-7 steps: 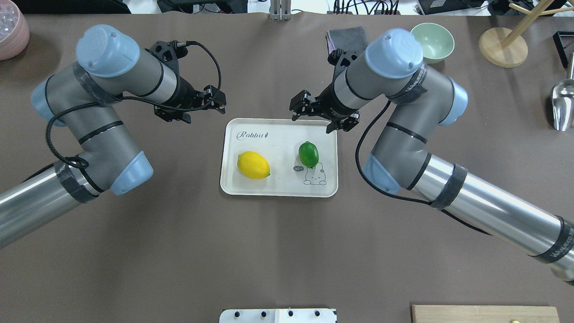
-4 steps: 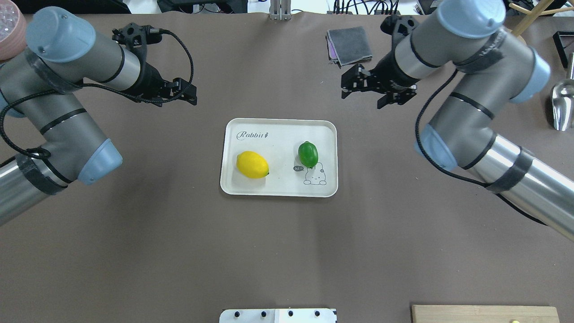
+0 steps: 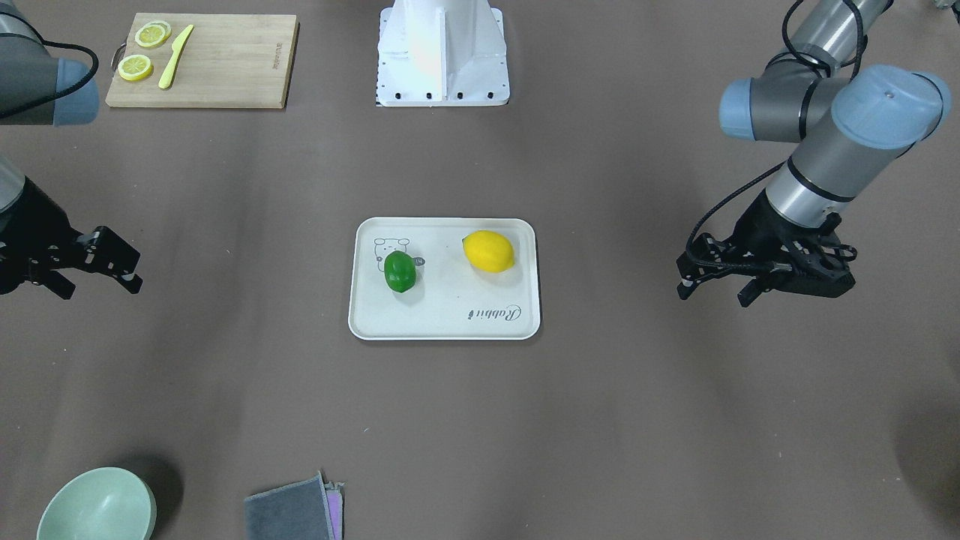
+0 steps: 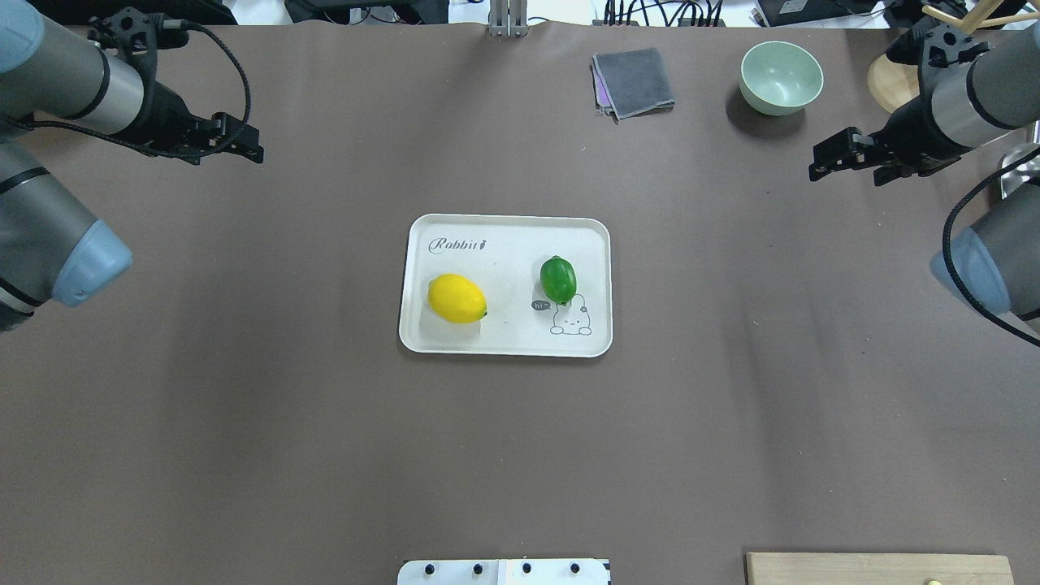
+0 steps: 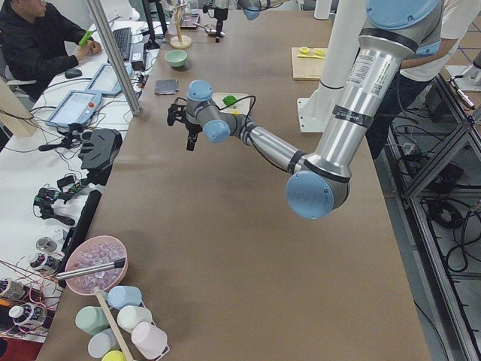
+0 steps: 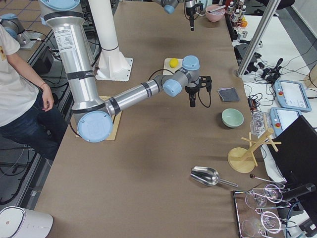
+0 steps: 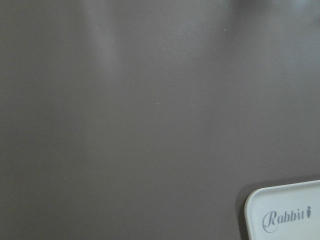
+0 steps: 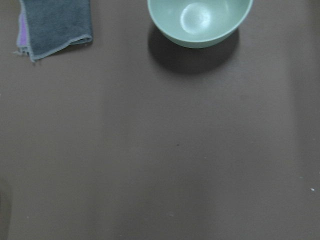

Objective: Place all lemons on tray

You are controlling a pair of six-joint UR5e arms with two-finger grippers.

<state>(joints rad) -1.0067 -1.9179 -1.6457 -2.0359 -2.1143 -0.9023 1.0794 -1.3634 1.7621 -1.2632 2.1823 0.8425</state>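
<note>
The cream-white tray [image 4: 504,244] lies in the middle of the table, and its corner shows in the left wrist view [image 7: 285,215]. The yellow lemon [image 4: 457,298] rests on the tray's left half and the green lemon [image 4: 558,279] on its right half, next to the bear drawing. Both also show in the front-facing view: the yellow lemon [image 3: 488,251], the green lemon [image 3: 400,271], the tray [image 3: 450,319]. My left gripper [image 4: 231,150] is open and empty, far to the tray's left. My right gripper [image 4: 845,172] is open and empty, far to its right.
A pale green bowl [image 4: 782,75] and a folded grey cloth [image 4: 634,81] sit at the far side. A wooden stand [image 4: 910,85] and a metal scoop [image 4: 1020,191] are at the far right. A cutting board [image 3: 217,64] with lemon slices and a knife lies near the robot base [image 3: 442,52].
Both arms have swung outward, away from the tray, the left one to the left and the right one to the right. The lemons and the tray have not moved.
</note>
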